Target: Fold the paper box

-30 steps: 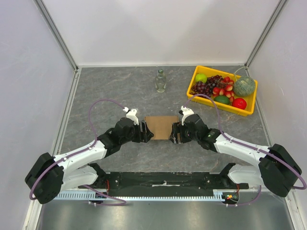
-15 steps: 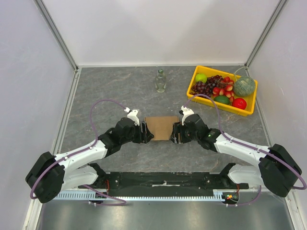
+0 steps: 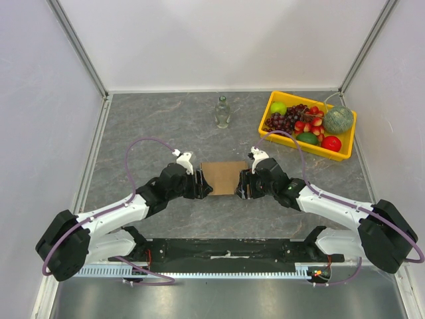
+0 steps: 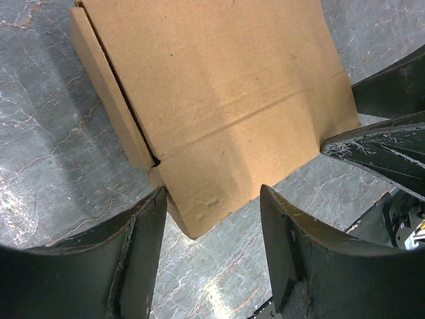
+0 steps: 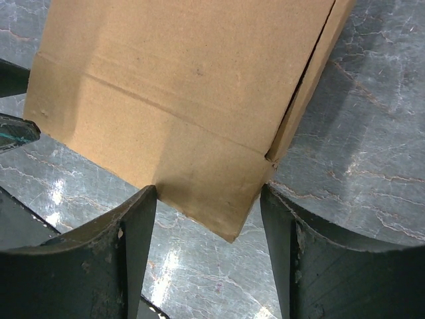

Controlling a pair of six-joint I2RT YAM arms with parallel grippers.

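The paper box [image 3: 224, 177] is a flat brown carton lying on the grey table between both arms. My left gripper [image 3: 202, 185] stands at its left end and my right gripper [image 3: 244, 185] at its right end. In the left wrist view a corner of the paper box [image 4: 219, 113] pokes between the open jaws of the left gripper [image 4: 211, 199]; one finger [image 4: 143, 226] touches it, the other stands off. In the right wrist view the right gripper [image 5: 208, 196] is open round the paper box [image 5: 186, 86], whose corner sits between the fingertips, which just reach its edges.
A yellow tray [image 3: 312, 147] of fruit stands at the back right. A clear glass bottle [image 3: 222, 113] stands behind the box. White walls close off the left, back and right sides. The right arm's fingers [image 4: 385, 146] show across the box in the left wrist view.
Both grippers' jaws have narrowed a little round the box's ends. The arms and the box have hardly moved.
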